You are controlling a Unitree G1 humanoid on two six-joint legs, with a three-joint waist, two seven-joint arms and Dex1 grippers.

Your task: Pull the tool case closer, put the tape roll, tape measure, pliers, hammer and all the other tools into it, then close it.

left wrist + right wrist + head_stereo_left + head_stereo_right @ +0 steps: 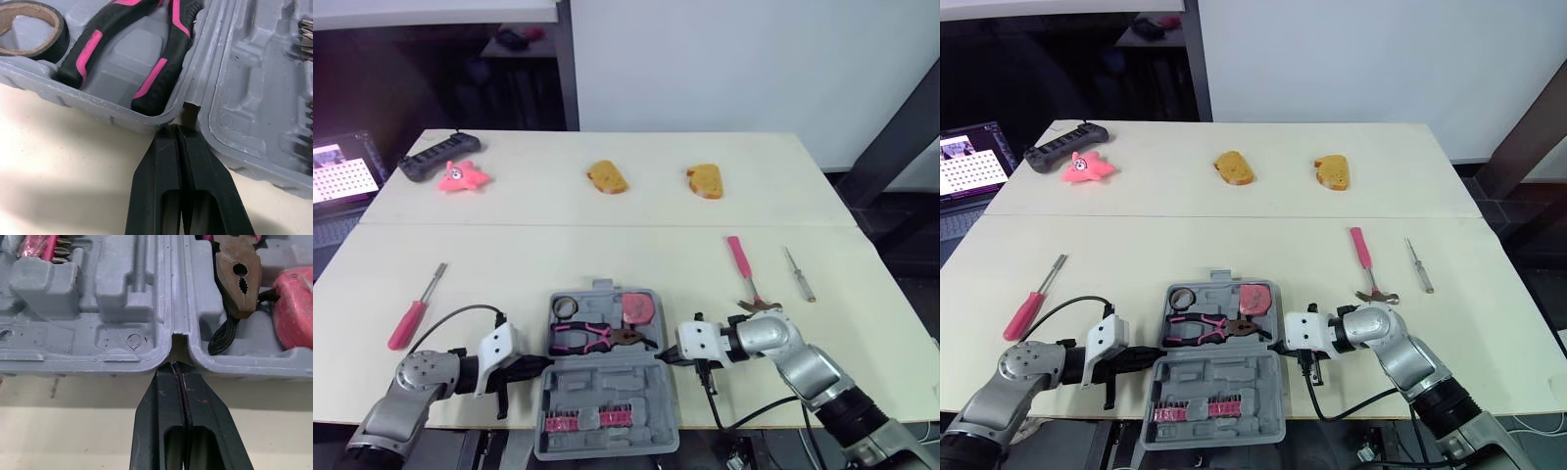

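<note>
The grey tool case (607,390) lies open at the table's front middle. Its far half holds the tape roll (566,306), the pink-and-black pliers (592,339) and the pink tape measure (638,306). My left gripper (540,363) is shut, its tip touching the hinge notch on the case's left side (191,105). At the right side's hinge notch (180,340) my right gripper (664,356) is shut too, with nothing held. The pink-handled hammer (740,262) and a small screwdriver (799,274) lie right of the case. A pink-handled screwdriver (411,318) lies to its left.
Two brown bread-like pieces (607,177) (704,181), a pink star toy (461,176) and a black controller (438,156) sit on the far half of the table. A laptop (342,171) stands beyond the left edge. The case's near half carries a row of bits (582,420).
</note>
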